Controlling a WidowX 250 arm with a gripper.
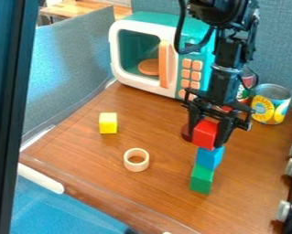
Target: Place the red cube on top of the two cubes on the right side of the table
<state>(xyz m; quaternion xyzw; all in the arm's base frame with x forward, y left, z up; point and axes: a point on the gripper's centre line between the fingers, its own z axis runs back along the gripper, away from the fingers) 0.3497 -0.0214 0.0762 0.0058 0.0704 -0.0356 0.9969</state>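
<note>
The black gripper (207, 136) hangs down right of the table's middle, shut on the red cube (204, 133). Directly below the red cube is the blue cube (208, 158), which sits on the green cube (202, 179). The red cube's lower edge meets the top of the blue one in the view; I cannot tell whether its weight rests there. The green cube stands on the wooden table (166, 201).
A yellow cube (108, 123) and a pale ring (136, 160) lie to the left. Behind stand a toy microwave (142, 55) and a can (271, 104). A dark red round thing (186, 132) is partly hidden behind the red cube. Metal knobs (291, 167) line the right edge.
</note>
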